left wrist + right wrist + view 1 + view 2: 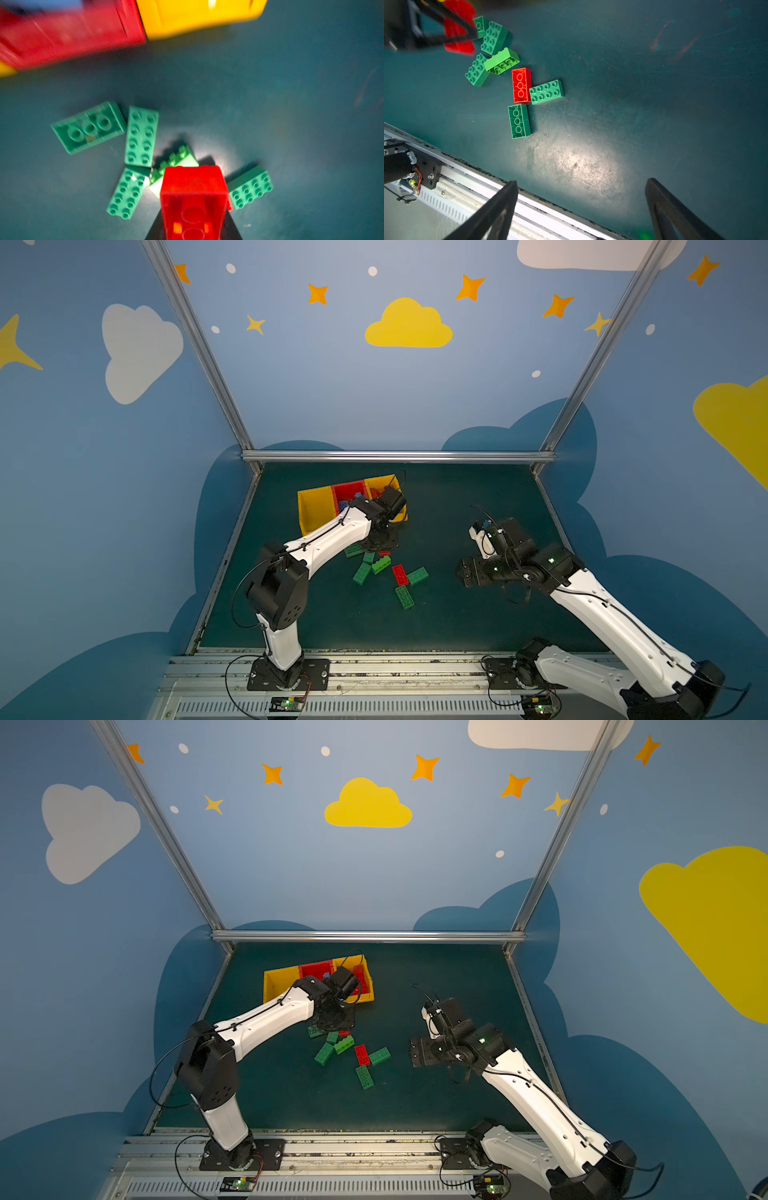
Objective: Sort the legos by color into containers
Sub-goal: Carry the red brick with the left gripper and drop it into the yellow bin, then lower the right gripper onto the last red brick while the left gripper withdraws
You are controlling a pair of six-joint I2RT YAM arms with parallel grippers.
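Left tool (pixel 459 31): I read it clamped on 1 red brick (pixel 193 187), near the containers (pixel 309 506). Right tool (pixel 582 181): jaws apart. Counter (pixel 654 104): 6 green legos (pixel 546 91), 1 red lego (pixel 521 85).

Green and red legos (pixel 324 1053) lie near containers (pixel 275 988).

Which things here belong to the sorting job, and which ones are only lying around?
Job: red brick in left gripper; loose red brick; green bricks; three joined bins.
Not the job: frame rail; wall stickers.
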